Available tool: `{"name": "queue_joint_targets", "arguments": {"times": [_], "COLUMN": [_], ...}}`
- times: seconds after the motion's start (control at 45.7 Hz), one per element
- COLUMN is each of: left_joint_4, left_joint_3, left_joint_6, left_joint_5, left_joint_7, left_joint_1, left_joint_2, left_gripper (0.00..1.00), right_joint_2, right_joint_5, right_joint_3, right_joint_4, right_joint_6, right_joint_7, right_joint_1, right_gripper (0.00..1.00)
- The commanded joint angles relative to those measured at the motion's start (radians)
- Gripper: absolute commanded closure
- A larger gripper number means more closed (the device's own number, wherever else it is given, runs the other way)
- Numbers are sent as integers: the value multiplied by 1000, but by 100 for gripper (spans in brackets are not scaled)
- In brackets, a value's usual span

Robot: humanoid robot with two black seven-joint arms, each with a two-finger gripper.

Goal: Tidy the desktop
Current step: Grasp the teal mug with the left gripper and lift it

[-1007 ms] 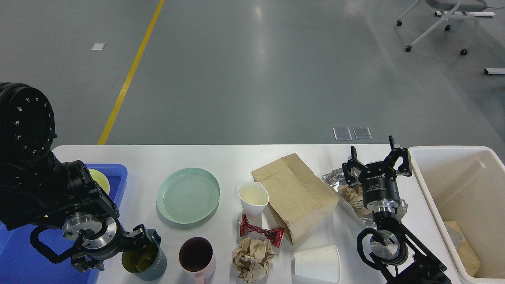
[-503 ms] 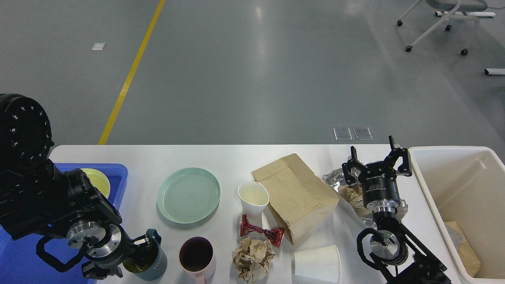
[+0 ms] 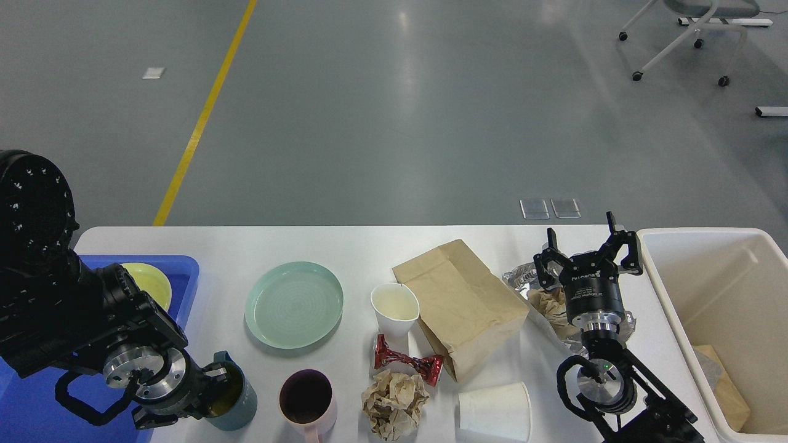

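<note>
Across the lower half of the head view, the desktop [image 3: 363, 246] is lying with its long axis running from nine o'clock to three o'clock, its far edge square to the grey floor. At three o'clock the cream bin [image 3: 680, 320] is standing against its end; at nine o'clock the blue tray [image 3: 184, 271] is holding a yellow dish [image 3: 151, 283]. Entering from nine o'clock, the left arm is bending low, its left gripper [image 3: 212, 384] pinching the rim of the teal mug [image 3: 237, 400] at seven o'clock. Rising from five o'clock, the right arm is pointing toward twelve o'clock, its right gripper [image 3: 585, 243] hanging with fingers spread above crumpled foil [image 3: 517, 277]. Between them are lying a brown paper bag [image 3: 462, 301], a green plate [image 3: 294, 304], two paper cups, a pink mug [image 3: 308, 403], a paper wad [image 3: 394, 403] and a red wrapper [image 3: 409, 362].
</note>
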Motion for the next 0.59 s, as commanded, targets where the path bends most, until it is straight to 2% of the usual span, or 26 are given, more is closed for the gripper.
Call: {"name": "queue_joint_targets", "arguments": {"times": [0.0,0.109,0.306,0.394,0.569], "left_joint_4": [0,-15,-137,-172,-247], "left_joint_3": [-6,7,114,166,269], "left_joint_6": [-19,-128,-310,-431,-622], "left_joint_5": [4,7,48,99,165], "left_joint_7": [1,4,13,33,37], "left_joint_1": [-1,-61,-366,-503,-777], "left_joint_2": [8,57,173,195,201], "left_gripper": [100,100,100,100,100], "right_joint_2": [0,0,0,0,0], "right_joint_5": [0,0,0,0,0], "right_joint_3": [0,0,-1,0,0], "right_joint_4": [0,0,0,0,0], "right_joint_6": [-1,-1,1,1,-1], "right_joint_7": [0,0,0,0,0], "right_joint_1": [0,0,0,0,0], "right_gripper": [0,0,0,0,0]}}
